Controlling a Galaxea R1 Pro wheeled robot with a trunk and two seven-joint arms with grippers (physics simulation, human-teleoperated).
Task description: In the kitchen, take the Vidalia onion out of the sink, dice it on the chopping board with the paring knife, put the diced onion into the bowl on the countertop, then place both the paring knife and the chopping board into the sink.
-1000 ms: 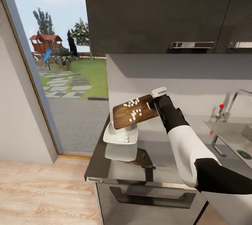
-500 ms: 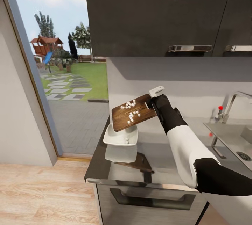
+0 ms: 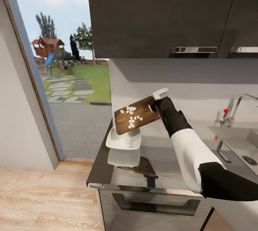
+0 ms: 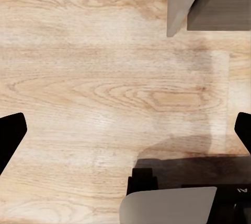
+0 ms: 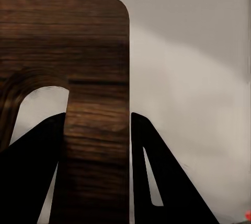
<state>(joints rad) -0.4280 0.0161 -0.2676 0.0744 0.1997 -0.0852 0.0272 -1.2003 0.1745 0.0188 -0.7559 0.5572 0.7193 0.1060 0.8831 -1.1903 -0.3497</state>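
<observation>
My right gripper point(image 3: 155, 104) is shut on one end of the brown chopping board point(image 3: 138, 118), holding it in the air, tilted down toward the white bowl point(image 3: 122, 141). In the right wrist view the board point(image 5: 63, 41) sits clamped between my two black fingers point(image 5: 157, 172). Several small white dice of the Vidalia onion point(image 3: 131, 114) lie on the board's sloping face, and one piece rests in the bowl. The bowl stands at the left end of the grey countertop point(image 3: 165, 163). The sink point(image 3: 234, 139) is at far right. The paring knife is out of view. My left gripper point(image 4: 125, 135) hangs open over the wood floor.
Dark upper cabinets point(image 3: 161, 12) hang low over the counter. The chrome faucet point(image 3: 239, 105) with its red knob point(image 3: 226, 109) stands behind the sink. A drawer with a black handle point(image 3: 157, 202) is below. The counter's left edge point(image 3: 97, 159) drops off beside a glass door.
The board has tipped a little steeper toward the bowl, and the onion dice have slid down its face toward the lower edge. The head view shifted slightly a second ago.
</observation>
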